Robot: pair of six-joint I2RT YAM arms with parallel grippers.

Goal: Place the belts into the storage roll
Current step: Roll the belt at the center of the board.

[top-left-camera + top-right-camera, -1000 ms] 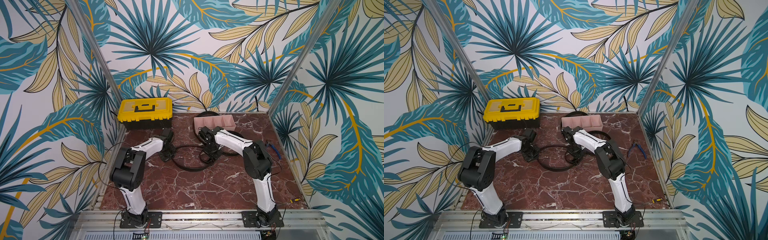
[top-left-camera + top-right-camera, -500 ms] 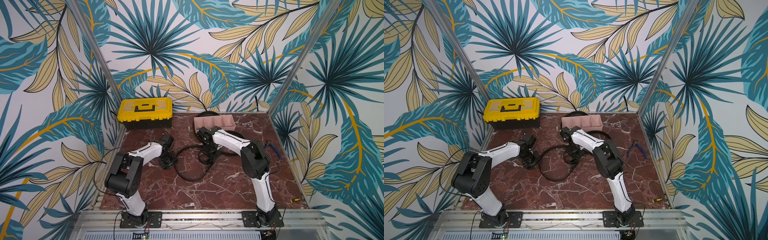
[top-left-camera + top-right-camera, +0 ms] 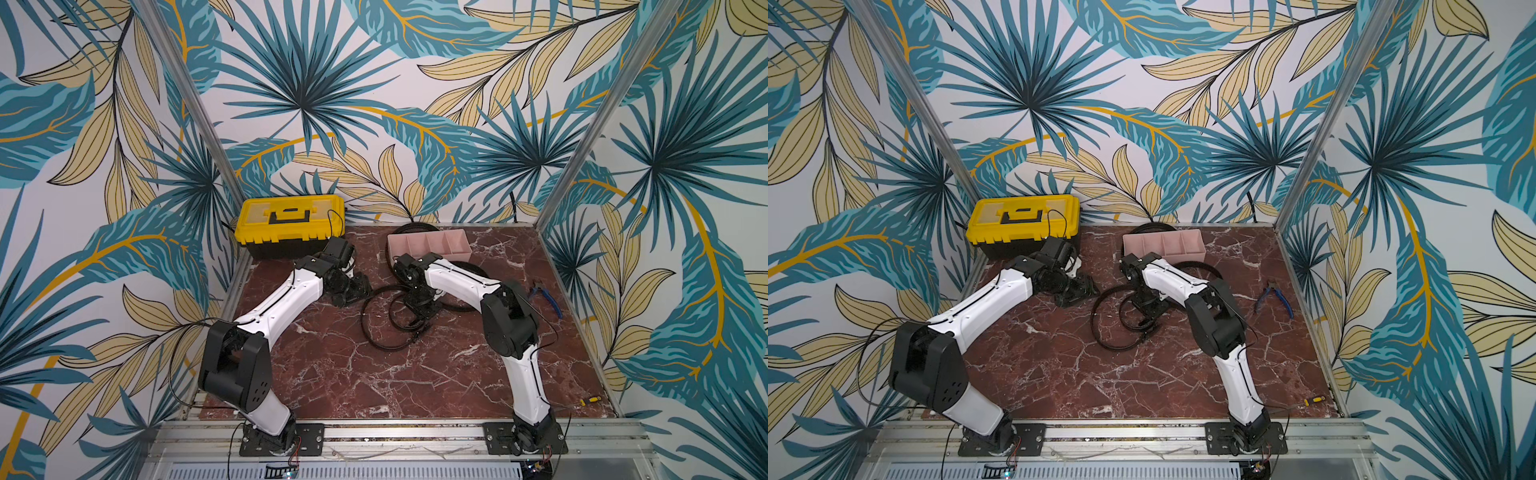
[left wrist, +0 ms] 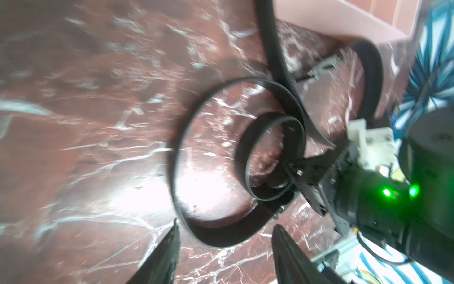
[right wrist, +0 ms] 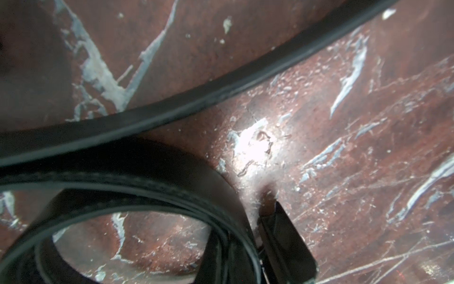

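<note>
One black belt (image 3: 384, 332) lies in loose loops on the marble floor between the arms. My right gripper (image 3: 419, 309) is shut on this belt's (image 5: 216, 194) inner coil; one finger (image 5: 282, 241) shows beside the strap. My left gripper (image 3: 360, 291) is open just left of the loops, and the belt (image 4: 221, 233) lies beyond its spread fingertips without touching them. A second belt (image 3: 413, 226) curves behind and around the storage roll (image 3: 428, 245), the pale pink divided tray at the back, whose compartments look empty.
A yellow-and-black toolbox (image 3: 291, 220) stands at the back left, close behind my left wrist. Blue-handled pliers (image 3: 544, 295) lie near the right wall. A small screwdriver (image 3: 590, 400) lies at the front right corner.
My left gripper has opened and let go of the belt. The stretched loop has sprung back toward the right gripper into a rounder coil. The right gripper still holds the belt.
</note>
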